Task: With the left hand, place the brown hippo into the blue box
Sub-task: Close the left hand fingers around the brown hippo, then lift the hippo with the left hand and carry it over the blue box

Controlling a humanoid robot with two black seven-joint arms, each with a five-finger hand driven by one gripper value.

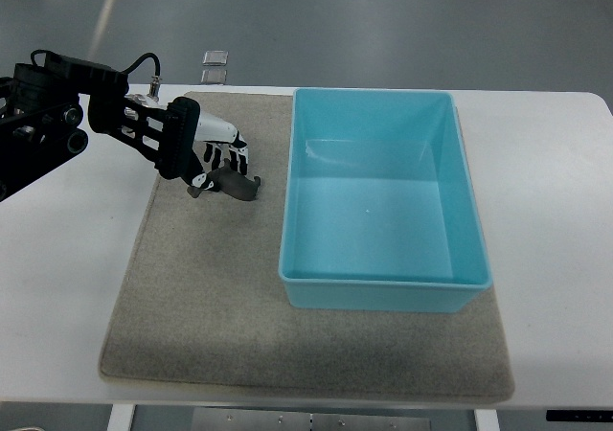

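Observation:
The brown hippo (238, 184) is a small dark brown toy at the upper left of the grey mat (220, 306). My left hand (222, 163) comes in from the left edge and sits over the toy. Its black and white fingers (230, 149) curl down around the hippo, which shows below and to the right of them. I cannot tell whether the toy rests on the mat or hangs just above it. The blue box (383, 295) stands open and empty to the right of the hand, a short gap away. My right arm is out of view.
The mat lies on a white table (556, 220), under the box and the hand. Two small clear squares (215, 65) lie beyond the mat's far edge. The table's front edge runs along the bottom of the view.

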